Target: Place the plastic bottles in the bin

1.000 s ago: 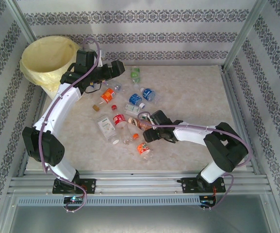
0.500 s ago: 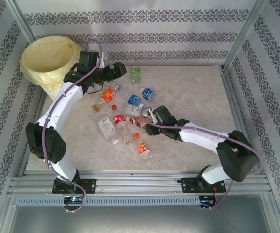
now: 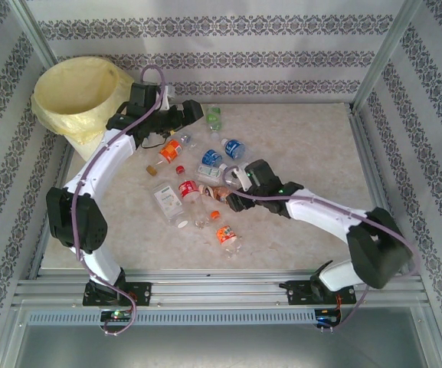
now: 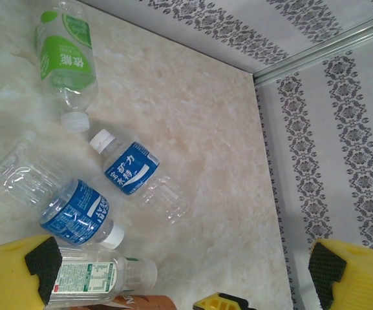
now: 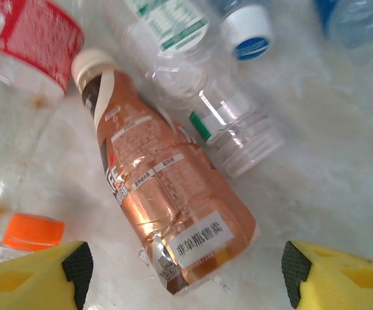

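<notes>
Several plastic bottles lie scattered mid-table. A brown-labelled bottle (image 5: 167,206) (image 3: 219,193) lies on its side, its base between the fingers of my right gripper (image 5: 186,274) (image 3: 233,193); the jaws stand open and the pads are clear of it. My left gripper (image 4: 180,271) (image 3: 192,115) hovers wide open and empty at the back of the table. Below it lie a green-labelled bottle (image 4: 66,55) (image 3: 214,116) and two blue-labelled ones (image 4: 131,169) (image 4: 76,210). The bin (image 3: 75,92), white with a pale yellow liner, stands at the far left corner.
Red-labelled (image 3: 188,188), orange-labelled (image 3: 171,150) (image 3: 226,236) and clear (image 3: 167,201) bottles crowd the table's left-centre. An orange cap (image 5: 32,232) lies by my right gripper's left finger. Patterned walls and metal posts close in the table; bare tabletop (image 3: 312,146) lies to the right.
My right arm has risen, its gripper still over the brown bottle. The left gripper has shifted slightly right, toward the green bottle.
</notes>
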`<state>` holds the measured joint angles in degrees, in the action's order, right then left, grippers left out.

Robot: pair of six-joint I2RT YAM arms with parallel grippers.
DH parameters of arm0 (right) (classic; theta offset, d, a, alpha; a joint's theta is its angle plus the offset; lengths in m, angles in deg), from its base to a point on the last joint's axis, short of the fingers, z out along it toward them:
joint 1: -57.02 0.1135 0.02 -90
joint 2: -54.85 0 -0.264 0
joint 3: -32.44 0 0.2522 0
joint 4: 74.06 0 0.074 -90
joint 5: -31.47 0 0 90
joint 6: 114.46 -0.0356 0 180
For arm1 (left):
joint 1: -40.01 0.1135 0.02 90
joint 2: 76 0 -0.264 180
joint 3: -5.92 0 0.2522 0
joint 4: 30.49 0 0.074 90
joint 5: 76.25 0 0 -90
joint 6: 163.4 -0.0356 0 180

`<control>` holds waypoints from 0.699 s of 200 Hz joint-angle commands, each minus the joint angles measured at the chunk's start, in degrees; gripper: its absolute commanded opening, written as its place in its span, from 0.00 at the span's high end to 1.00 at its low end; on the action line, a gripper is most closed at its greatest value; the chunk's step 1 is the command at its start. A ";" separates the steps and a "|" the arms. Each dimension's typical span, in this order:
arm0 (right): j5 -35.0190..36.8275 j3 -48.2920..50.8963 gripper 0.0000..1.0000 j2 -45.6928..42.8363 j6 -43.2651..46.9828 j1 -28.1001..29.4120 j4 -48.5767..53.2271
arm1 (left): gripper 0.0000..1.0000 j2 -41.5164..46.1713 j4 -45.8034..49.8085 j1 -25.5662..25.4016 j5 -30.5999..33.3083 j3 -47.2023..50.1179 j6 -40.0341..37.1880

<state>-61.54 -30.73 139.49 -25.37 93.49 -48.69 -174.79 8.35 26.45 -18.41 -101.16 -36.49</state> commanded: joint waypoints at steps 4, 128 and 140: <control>-0.91 -5.20 0.22 4.82 8.86 -0.21 7.64 | 0.00 1.74 -0.38 -0.85 0.78 1.33 -0.45; 6.63 -19.51 0.35 21.37 9.73 1.78 18.80 | 0.00 3.77 1.62 -0.84 3.62 4.10 -3.15; 6.12 -18.79 0.40 20.11 9.44 1.82 18.34 | 0.00 3.66 1.55 -0.80 3.53 4.04 -3.24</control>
<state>-57.65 -49.20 160.30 -15.42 95.06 -32.69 -172.16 9.42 26.45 -15.55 -97.46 -38.44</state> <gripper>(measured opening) 0.646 0.996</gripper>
